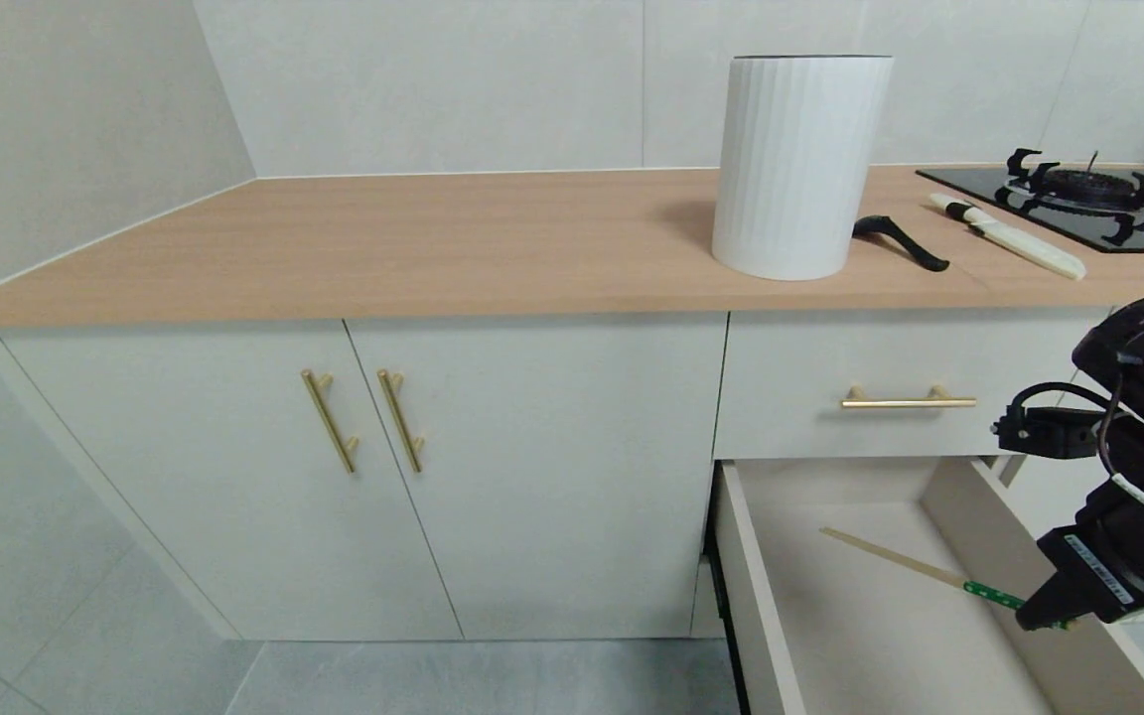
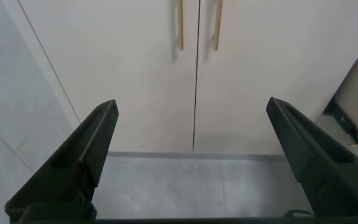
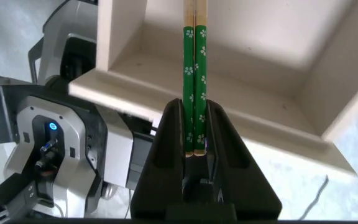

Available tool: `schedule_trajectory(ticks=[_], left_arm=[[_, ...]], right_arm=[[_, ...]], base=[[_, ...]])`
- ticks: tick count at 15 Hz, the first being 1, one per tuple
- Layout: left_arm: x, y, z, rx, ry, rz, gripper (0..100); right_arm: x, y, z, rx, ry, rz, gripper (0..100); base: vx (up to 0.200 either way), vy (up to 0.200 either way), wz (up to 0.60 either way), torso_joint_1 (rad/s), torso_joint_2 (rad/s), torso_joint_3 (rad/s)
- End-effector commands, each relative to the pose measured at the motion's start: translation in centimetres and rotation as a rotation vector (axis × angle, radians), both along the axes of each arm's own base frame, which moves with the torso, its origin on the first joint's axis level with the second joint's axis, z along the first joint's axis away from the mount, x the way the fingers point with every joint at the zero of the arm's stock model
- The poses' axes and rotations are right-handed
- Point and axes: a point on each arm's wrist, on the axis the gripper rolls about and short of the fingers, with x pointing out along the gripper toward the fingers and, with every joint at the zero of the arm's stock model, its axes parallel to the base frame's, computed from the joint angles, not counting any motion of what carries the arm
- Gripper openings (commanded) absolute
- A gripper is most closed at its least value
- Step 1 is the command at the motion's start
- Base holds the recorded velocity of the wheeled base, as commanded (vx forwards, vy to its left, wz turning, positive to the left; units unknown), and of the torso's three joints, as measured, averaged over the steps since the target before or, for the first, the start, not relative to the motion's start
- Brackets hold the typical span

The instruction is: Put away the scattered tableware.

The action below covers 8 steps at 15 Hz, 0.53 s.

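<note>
The right gripper [image 1: 1039,616] hangs over the open drawer [image 1: 746,576], its fingers clamped on the green, flower-patterned ends of a pair of chopsticks [image 1: 890,558]. The bare wooden tips slant away from the gripper and down into the drawer's pale interior. In the right wrist view the chopsticks [image 3: 194,62] lie side by side between the closed fingers of the right gripper [image 3: 194,106], running out past the drawer's front wall [image 3: 260,134]. The left gripper [image 2: 191,109] has its fingers spread wide and grips nothing, and ahead of it are the white cabinet doors [image 2: 135,81] with their brass handles. Above and beyond the right gripper, on the wooden countertop [image 1: 383,248], a white knife [image 1: 1009,236] and a black-handled utensil [image 1: 900,241] lie between a ribbed white canister [image 1: 798,164] and the black stove [image 1: 1078,199].
</note>
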Motion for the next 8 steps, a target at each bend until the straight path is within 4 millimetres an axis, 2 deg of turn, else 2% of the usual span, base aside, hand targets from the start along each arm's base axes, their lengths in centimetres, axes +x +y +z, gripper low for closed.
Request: schedule_trajectory(ticks=[1,4,7,8], left_arm=[[0.0,0.0,0.0,0.000,0.002,0.001,100],[0.0,0.0,0.0,0.000,0.002,0.001,100],[0.0,0.0,0.0,0.000,0.002,0.001,100],[0.0,0.0,0.0,0.000,0.002,0.001,100]], right_arm=[[-0.1,0.0,-0.1,0.001,0.000,0.000,0],[0.0,0.0,-0.1,0.002,-0.006,-0.002,0],[0.5,0.1,-0.5,0.008,-0.029,-0.002,0],[1.1,0.3,-1.2,0.011,-0.049,-0.004,0]], base=[[0.000,0.000,0.00,-0.115,0.46,0.334],[0.000,0.000,0.00,-0.074,0.36,0.274],[0.000,0.000,0.00,-0.022,0.08,0.062],[0.000,0.000,0.00,0.000,0.00,0.000]])
